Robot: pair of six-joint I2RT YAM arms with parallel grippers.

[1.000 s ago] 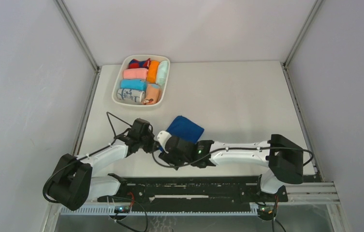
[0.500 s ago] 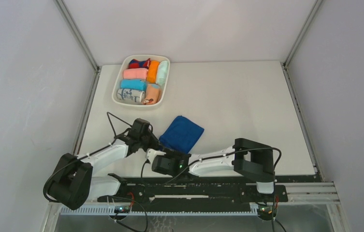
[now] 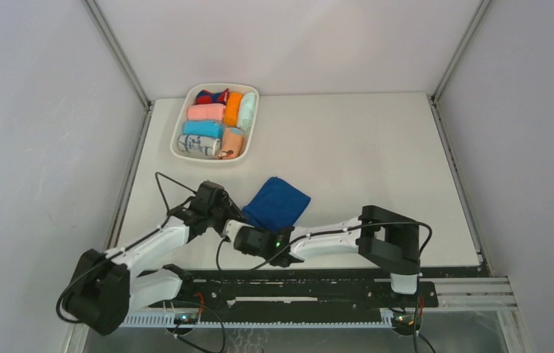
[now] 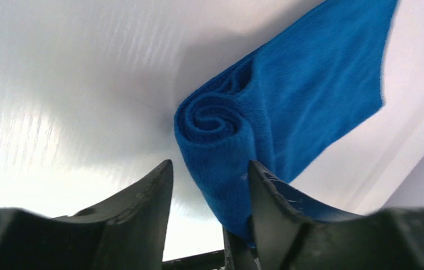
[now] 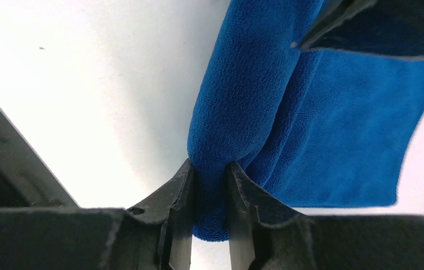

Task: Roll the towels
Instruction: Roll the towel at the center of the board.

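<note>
The royal-blue towel (image 3: 279, 204) lies on the white table, partly rolled from its near-left end. In the left wrist view the roll's spiral end (image 4: 212, 115) faces me between the fingers of my left gripper (image 4: 209, 171), which is open; the roll leans on the right finger, with a gap to the left one. My right gripper (image 5: 209, 169) is shut on the other end of the blue roll (image 5: 237, 101). Both grippers, left (image 3: 224, 211) and right (image 3: 240, 233), sit at the towel's near-left edge. A peach-orange towel (image 3: 232, 143) lies rolled in the tray.
A white tray (image 3: 176, 140) at the back left holds several rolled cloths: pink, light blue, orange, mint and a white printed one. The black rail at the arms' bases (image 3: 296, 283) runs along the near edge. Grey walls close in both sides.
The right arm pulled back toward the near edge, then its gripper came up to the roll's end and closed on it. The left gripper opened off the roll and shifted slightly left.
</note>
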